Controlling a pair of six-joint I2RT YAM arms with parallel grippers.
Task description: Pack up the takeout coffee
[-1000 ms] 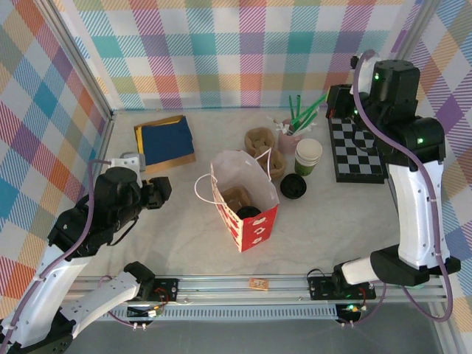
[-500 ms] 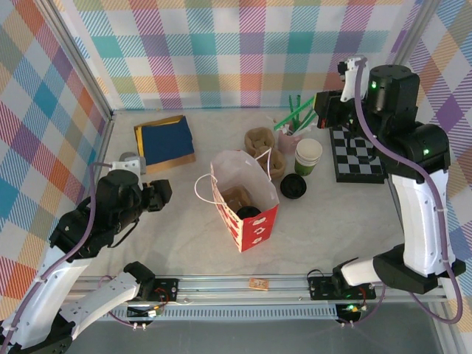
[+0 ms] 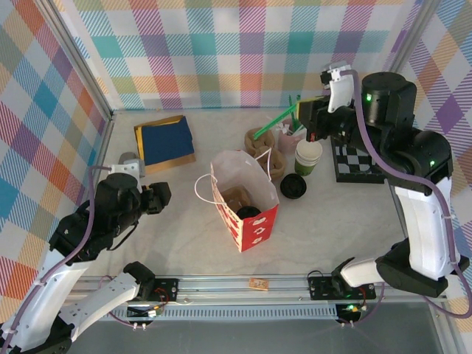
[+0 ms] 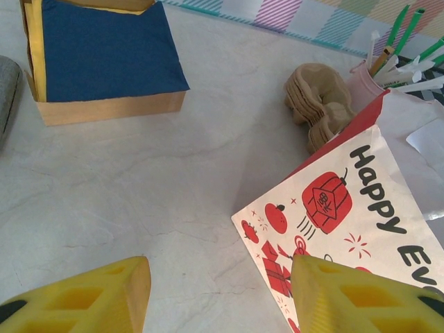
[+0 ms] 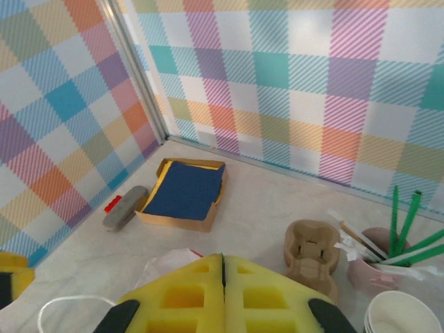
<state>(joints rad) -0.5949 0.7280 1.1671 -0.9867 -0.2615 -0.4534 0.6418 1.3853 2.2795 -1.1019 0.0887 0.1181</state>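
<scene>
We find the takeout coffee [image 3: 248,212] down inside the paper bag [image 3: 258,228], where we can make out just its round black lid near the bag's front wall. The bag stands open at the middle of the counter [image 3: 184,236]. Just right of it we see a loose lid [image 3: 293,186], and behind that an uncovered cup [image 3: 308,156] beside a pink pot of straws [image 3: 289,139]. The left fingers [image 4: 76,295] are spread and empty, well above the counter left of the bag. The right fingers [image 5: 180,295] are pressed together, holding a green straw, raised near the uncovered cup.
</scene>
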